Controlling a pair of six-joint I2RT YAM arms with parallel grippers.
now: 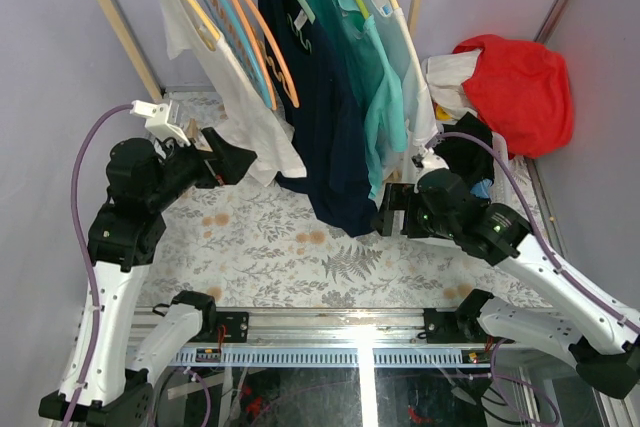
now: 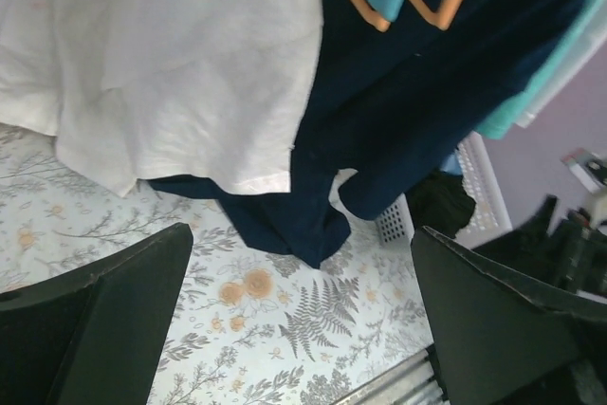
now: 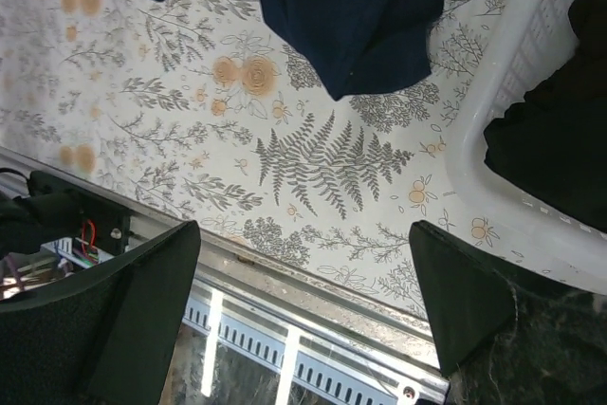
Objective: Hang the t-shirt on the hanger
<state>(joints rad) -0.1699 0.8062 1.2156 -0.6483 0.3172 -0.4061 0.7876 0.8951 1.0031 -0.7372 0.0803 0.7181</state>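
The white t-shirt (image 1: pixel 240 97) hangs at the left end of the rail on the pale yellow hanger (image 1: pixel 193 9). Its hem (image 2: pixel 171 64) drops towards the floral table. My left gripper (image 1: pixel 240 162) is open beside the shirt's lower edge. In the left wrist view the gripper (image 2: pixel 299 263) has nothing between its fingers, only tablecloth below. My right gripper (image 1: pixel 388 215) is open too, low by the bottom of the navy shirt. From the right wrist camera this gripper (image 3: pixel 303 263) is empty, over the table.
A light blue hanger and orange hangers (image 1: pixel 255 42) hang bare next to the t-shirt. Then come a navy shirt (image 1: pixel 325 127), a teal shirt (image 1: pixel 378 77) and a pale shirt. A white basket (image 3: pixel 517 149) with dark cloth and a red cloth (image 1: pixel 520 87) sit at the right.
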